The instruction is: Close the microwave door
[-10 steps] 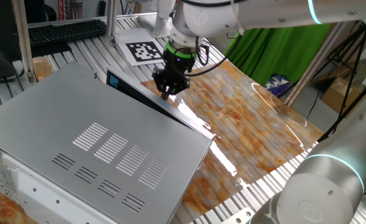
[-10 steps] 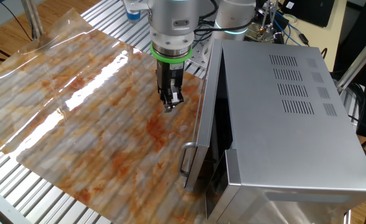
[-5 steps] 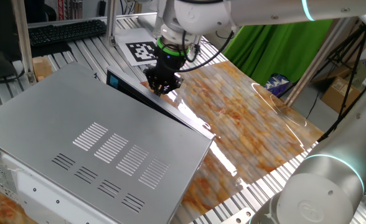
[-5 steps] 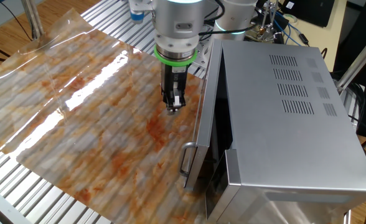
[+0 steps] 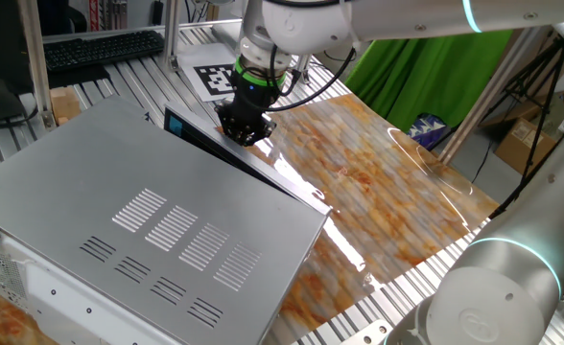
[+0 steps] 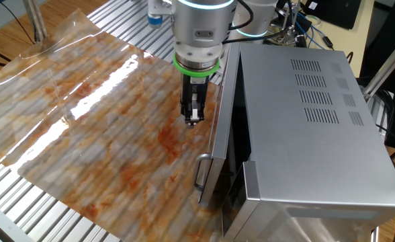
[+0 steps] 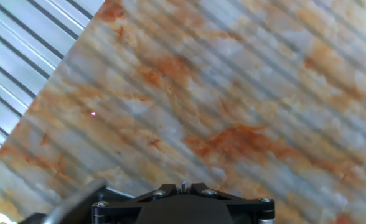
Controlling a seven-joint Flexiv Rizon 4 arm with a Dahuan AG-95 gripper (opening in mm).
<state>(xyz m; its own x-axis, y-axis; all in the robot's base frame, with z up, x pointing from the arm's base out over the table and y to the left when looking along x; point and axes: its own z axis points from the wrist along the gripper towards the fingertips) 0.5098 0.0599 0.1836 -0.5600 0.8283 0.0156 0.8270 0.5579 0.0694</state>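
The microwave point(image 5: 119, 211) is a large grey box with vent slots on top; it also shows in the other fixed view point(image 6: 312, 128). The microwave door point(image 5: 263, 172) is a thin dark panel with a silvery rim. It stands slightly ajar point(image 6: 221, 128), with its handle point(image 6: 201, 173) near the free end. My gripper point(image 5: 244, 134) points down with its fingers together and empty. It hangs just beside the door's outer face point(image 6: 193, 119), near the hinge half. In the hand view the fingertips point(image 7: 183, 185) meet over the mat.
An orange marbled mat point(image 6: 103, 114) covers the slatted table in front of the door. A printed marker tag point(image 5: 220, 79) and a keyboard point(image 5: 100, 46) lie behind the microwave. A green cloth point(image 5: 407, 72) hangs at the back.
My gripper has moved sideways over the mat toward the door's outer face, still shut. The door has not visibly moved.
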